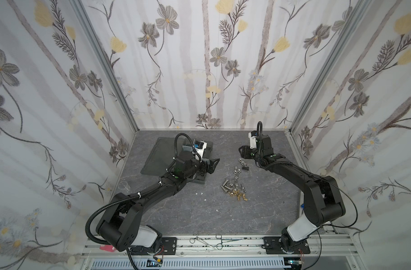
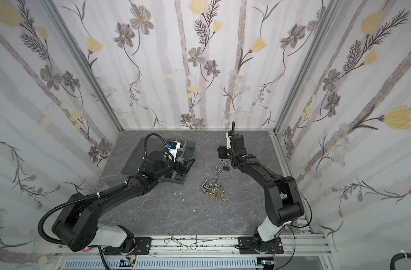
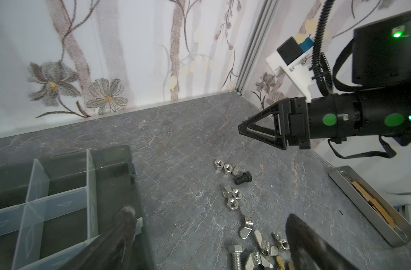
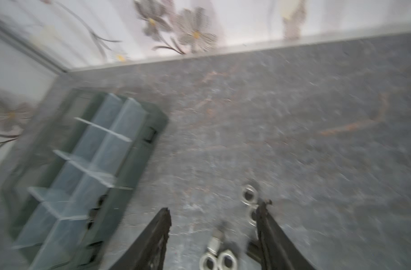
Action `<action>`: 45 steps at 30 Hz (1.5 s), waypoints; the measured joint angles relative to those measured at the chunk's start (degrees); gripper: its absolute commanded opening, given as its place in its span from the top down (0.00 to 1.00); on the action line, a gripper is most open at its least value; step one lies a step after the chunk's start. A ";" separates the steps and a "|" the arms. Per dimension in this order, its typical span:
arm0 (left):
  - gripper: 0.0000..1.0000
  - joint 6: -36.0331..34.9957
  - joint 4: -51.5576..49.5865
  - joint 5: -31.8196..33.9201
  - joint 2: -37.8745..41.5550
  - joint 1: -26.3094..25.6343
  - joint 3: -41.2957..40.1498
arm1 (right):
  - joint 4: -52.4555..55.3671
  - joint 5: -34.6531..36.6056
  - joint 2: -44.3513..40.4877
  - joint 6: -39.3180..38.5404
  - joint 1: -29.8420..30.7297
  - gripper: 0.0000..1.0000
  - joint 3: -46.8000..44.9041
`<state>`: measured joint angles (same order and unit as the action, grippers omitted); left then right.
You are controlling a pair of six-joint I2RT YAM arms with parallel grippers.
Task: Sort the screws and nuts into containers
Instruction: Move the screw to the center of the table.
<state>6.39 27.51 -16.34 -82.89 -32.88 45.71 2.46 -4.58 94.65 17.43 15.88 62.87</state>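
Two black robot arms reach over a grey marbled counter (image 1: 188, 210) inside a booth lined with floral wallpaper.

Towards the back left lies an open dark grey plastic organizer box (image 3: 120, 163). Its flat lid (image 1: 157, 152) is laid out beside it, and pale translucent dividers split its inside into small rectangular cells (image 3: 66, 219).

The screws and nuts (image 1: 235, 185) lie loose on the counter just right of the box, between the two arms. At the far end are shiny silver hex nuts (image 3: 228, 167) and one black bolt (image 3: 243, 178). Nearer are silver wing nuts (image 3: 246, 225), and nearest of all small brass-gold pieces (image 1: 239, 196).

The left gripper (image 1: 213, 165) hangs above the box's right edge, its jaws wide apart and holding nothing. The right gripper (image 4: 214, 215) is moving well above the far end of the scatter. Its jaws are apart with silver hex nuts in view between them, and more show just beside one finger (image 4: 265, 222). The right wrist view is blurred.

A shallow metal tray (image 3: 404, 236) shows in the left wrist view near the side wall. Two steel scissor-handled clamps (image 1: 207, 240) rest on the front rail.
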 measured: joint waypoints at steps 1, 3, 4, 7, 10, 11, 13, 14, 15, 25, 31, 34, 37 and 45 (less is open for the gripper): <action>0.00 -0.48 -0.07 -0.20 -1.31 -0.66 0.96 | 1.55 0.50 0.94 -0.11 -1.49 0.42 0.00; 0.00 -1.38 -0.46 -0.33 -3.21 -1.57 2.40 | 4.81 2.40 2.71 -0.61 -3.08 0.43 0.02; 0.00 -1.75 -0.55 -0.42 -4.00 -1.95 2.95 | 6.97 2.64 3.91 -1.22 -3.10 0.42 0.35; 0.00 -2.36 -0.76 -0.37 -5.99 -2.34 4.35 | 10.60 2.34 7.54 -2.91 -2.45 0.42 2.51; 0.00 -2.38 -1.25 -0.31 -7.17 -2.51 5.29 | 12.15 2.34 10.40 -3.91 -2.23 0.40 4.00; 0.00 -2.38 -1.25 -0.37 -7.54 -2.64 5.62 | 12.46 2.32 11.26 -4.04 -2.01 0.39 4.33; 0.00 -2.38 -1.40 -0.42 -7.87 -2.71 5.88 | 13.27 2.27 12.66 -4.02 -1.46 0.38 5.25; 0.00 -2.38 -1.66 -0.42 -8.09 -2.73 6.10 | 13.66 2.36 13.31 -4.02 -0.85 0.37 6.03; 0.00 -2.38 -1.81 -0.42 -8.22 -2.80 6.23 | 13.75 2.40 13.81 -4.00 -0.20 0.37 6.64; 0.00 -2.40 -2.84 -0.35 -8.39 -2.91 6.71 | 16.11 8.24 18.10 3.72 4.76 0.39 10.34; 0.00 -2.84 -3.28 -0.17 -8.39 -2.93 6.78 | 16.35 10.99 18.47 8.48 5.16 0.45 9.94; 0.00 -2.99 -3.32 0.28 -8.37 -2.93 6.78 | 16.15 12.46 18.93 9.66 5.16 0.49 9.94; 0.00 -2.99 -3.32 0.28 -8.28 -2.95 6.69 | 15.85 14.05 19.23 10.34 5.38 0.56 9.94; 0.00 -2.97 -3.28 1.11 -7.80 -2.97 5.29 | 15.43 14.99 19.30 11.02 5.40 0.61 9.64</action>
<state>3.42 24.23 -15.22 -90.70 -35.86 51.00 17.89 10.41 113.95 28.45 21.28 72.51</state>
